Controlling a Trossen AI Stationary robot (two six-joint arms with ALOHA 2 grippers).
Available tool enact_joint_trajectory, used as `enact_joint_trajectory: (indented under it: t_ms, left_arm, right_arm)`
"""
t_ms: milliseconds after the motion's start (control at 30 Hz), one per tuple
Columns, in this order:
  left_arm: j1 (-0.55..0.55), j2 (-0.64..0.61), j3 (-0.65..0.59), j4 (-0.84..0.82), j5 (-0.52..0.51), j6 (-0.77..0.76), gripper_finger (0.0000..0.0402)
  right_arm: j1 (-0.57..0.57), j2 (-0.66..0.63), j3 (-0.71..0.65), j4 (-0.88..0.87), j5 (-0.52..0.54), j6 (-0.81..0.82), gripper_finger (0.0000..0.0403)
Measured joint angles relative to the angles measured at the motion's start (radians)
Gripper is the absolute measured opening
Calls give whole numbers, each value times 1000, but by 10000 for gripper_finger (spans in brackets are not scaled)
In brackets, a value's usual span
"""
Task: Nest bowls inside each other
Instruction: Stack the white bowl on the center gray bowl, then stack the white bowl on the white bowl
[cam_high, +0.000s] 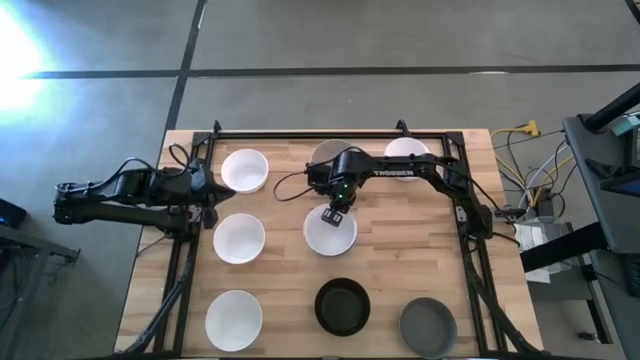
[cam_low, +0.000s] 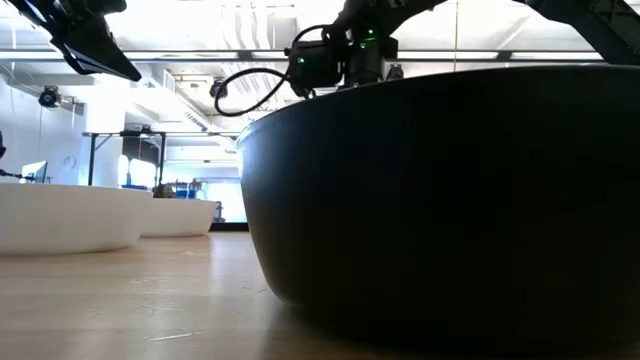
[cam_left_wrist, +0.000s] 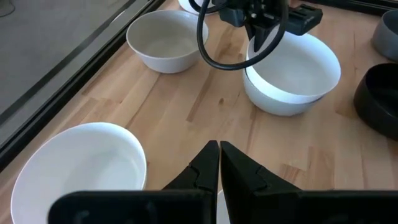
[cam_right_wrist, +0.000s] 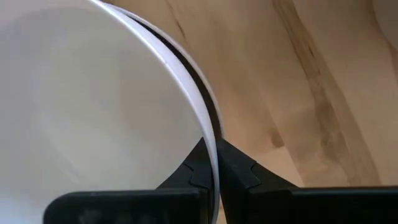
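With its fingers pinched on the rim of the central white bowl (cam_high: 329, 233), the right gripper (cam_high: 336, 216) needed to let go, the bowl already set inside another, while the left gripper (cam_high: 209, 213) waited closed near the table's left edge.

White "TROSSEN" lettering on right arm (cam_high: 398, 172) forearm; no other readable text.

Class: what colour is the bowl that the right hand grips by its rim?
White bowl; the high view shows it best.
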Motion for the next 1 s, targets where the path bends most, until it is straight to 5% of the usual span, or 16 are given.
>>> enact_joint_trajectory:
  t_ms: [200, 733, 1000]
  left_arm:
    - [0, 1, 0, 0, 0, 0, 0]
    - [0, 2, 0, 4, -1, -2, 0]
    - [0, 2, 0, 13, -3, -4, 0]
  right_arm:
    - [9, 0, 0, 24, -7, 0, 20]
    - [11, -102, -1, 49, -52, 17, 128]
    - [2, -124, -45, 60, -139, 21, 57]
